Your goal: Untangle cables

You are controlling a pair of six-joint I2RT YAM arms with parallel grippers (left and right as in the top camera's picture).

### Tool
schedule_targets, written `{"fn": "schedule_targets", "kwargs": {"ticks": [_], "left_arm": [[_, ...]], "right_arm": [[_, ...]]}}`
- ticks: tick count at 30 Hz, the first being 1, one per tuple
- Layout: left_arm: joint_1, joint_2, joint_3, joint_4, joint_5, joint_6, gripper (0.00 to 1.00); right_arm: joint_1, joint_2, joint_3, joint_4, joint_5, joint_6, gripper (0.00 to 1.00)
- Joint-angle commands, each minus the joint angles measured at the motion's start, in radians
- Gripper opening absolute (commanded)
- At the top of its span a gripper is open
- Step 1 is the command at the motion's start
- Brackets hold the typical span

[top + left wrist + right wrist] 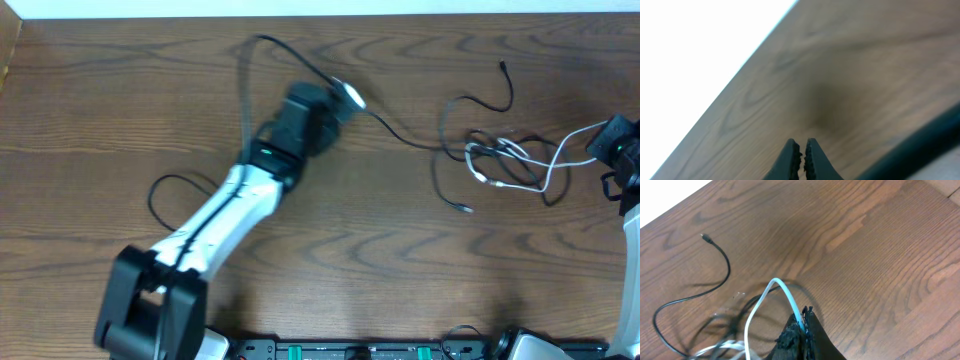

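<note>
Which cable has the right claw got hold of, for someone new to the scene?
Look to the right end of the wooden table, at the knot of thin cords. The right claw pinches one strand leading out of it. It is the only white cable; the cords around it are black.

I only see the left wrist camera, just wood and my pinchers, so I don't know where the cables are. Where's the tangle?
Observer: The tangle lies toward the right side of the table, well away from your left gripper.
Operator: Is the other arm doing anything?
Observer: Yes. The right gripper is shut on the white cable.
Operator: Is any cable close to me?
Observer: A long black cable runs from the tangle right past your shut gripper. I cannot tell whether you pinched it.
</note>
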Motion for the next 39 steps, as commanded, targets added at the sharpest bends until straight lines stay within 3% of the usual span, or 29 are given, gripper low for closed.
{"fn": "schedule_targets", "kwargs": {"ticks": [1,7,13,19,25,30,33,39], "left_arm": [[0.138,-0.085,0.014,-0.002,-0.042,-0.192,0.08],[0.42,-0.174,0.014,-0.018,-0.042,-0.358,0.08],[0.627,-0.206,0.014,-0.055,-0.042,-0.378,0.08],[0.829,-0.205,0.014,-0.085,-0.042,-0.5,0.08],[0.967,-0.205,0.014,-0.085,-0.041,-0.585,0.08],[1.022,-0.205,0.014,-0.098,-0.041,-0.59,0.08],[1.042,-0.205,0.014,-0.101,-0.042,-0.662,0.08],[1.056,-0.205,0.014,-0.105,-0.042,-0.711,0.08]], "right_arm": [[-0.005,0.002,0.015,0.0,-0.002,0.001,0.01],[-0.005,0.002,0.015,0.0,-0.002,0.001,0.01],[-0.005,0.002,0.015,0.0,-0.002,0.001,0.01],[-0.005,0.002,0.015,0.0,-0.002,0.001,0.01],[-0.005,0.002,0.015,0.001,-0.002,0.001,0.01],[-0.005,0.002,0.015,0.001,-0.002,0.001,0.01],[-0.005,0.002,0.015,0.001,0.0,-0.014,0.01],[-0.028,0.002,0.015,0.0,0.458,-0.08,0.01]]}}
